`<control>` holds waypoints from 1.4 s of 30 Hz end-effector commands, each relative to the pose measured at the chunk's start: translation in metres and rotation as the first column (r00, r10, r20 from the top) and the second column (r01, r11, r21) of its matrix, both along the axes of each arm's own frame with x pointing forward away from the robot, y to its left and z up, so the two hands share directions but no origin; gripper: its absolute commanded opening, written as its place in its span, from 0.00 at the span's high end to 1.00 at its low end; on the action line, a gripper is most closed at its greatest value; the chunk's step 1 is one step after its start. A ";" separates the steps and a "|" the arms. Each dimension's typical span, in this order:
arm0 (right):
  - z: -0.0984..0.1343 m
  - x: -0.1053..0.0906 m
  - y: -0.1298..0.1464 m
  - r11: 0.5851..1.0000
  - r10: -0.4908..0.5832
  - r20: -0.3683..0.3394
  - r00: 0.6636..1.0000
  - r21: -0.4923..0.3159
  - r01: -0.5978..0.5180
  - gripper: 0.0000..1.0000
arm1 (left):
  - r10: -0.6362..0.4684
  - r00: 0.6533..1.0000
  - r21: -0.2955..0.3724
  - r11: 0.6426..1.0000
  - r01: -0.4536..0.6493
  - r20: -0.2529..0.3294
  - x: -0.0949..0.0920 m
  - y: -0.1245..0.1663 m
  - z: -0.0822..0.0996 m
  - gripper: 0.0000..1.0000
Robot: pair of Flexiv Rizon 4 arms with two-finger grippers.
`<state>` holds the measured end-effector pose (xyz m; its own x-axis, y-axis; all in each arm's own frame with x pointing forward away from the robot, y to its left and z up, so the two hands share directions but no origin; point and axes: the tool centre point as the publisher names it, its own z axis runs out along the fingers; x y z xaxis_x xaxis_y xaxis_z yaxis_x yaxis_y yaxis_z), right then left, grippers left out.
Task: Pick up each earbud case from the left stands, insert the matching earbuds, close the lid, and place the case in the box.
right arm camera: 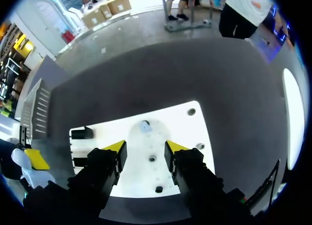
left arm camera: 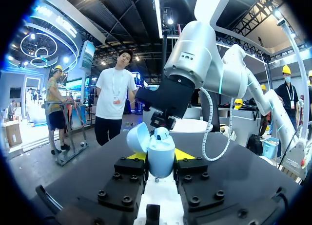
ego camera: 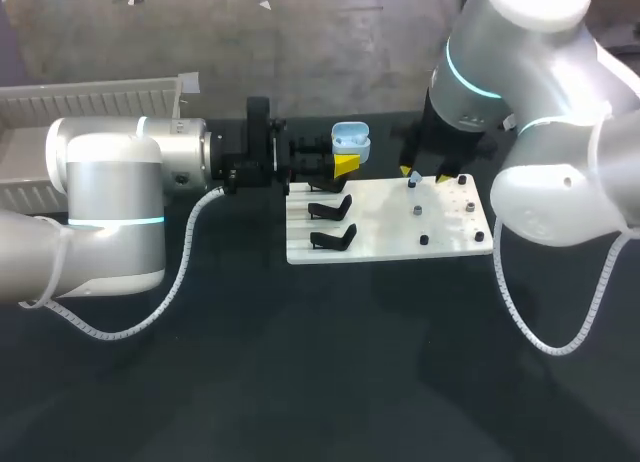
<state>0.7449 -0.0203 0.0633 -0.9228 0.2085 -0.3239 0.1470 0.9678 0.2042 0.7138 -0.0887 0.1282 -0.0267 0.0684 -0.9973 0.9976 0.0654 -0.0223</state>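
White flat plate (ego camera: 390, 227) was seen on the dark matte table (ego camera: 300, 382). Three black angled stands (ego camera: 332, 238) were noted on its left part and small dark pegs (ego camera: 415, 212) on its right.

Right gripper (right arm camera: 145, 149) was held over the plate, yellow-tipped fingers (right arm camera: 115, 147) apart with nothing between them. A pale blue earbud (right arm camera: 145, 126) was seen on the plate just ahead of the gap, not touched.

Further on, at the plate's far-left corner, the left gripper (ego camera: 340, 164) was clamped from both sides on the earbud case (left arm camera: 161, 159). The case was pale blue, smooth, rounded and upright, with its lid (left arm camera: 138, 137) hinged open. A white ribbed box (ego camera: 100, 102) lay at the far left, well apart from the case.
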 end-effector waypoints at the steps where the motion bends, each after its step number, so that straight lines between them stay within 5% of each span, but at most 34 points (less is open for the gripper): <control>1: -0.009 0.008 0.002 1.000 0.001 -0.010 1.000 0.004 -0.001 0.51 | 0.007 1.000 -0.005 1.000 -0.007 0.006 -0.002 0.000 -0.001 1.00; 42: -0.034 0.029 0.005 0.995 -0.059 -0.043 0.997 0.073 0.062 0.62 | 0.007 1.000 -0.005 1.000 -0.007 0.006 -0.002 0.000 -0.001 1.00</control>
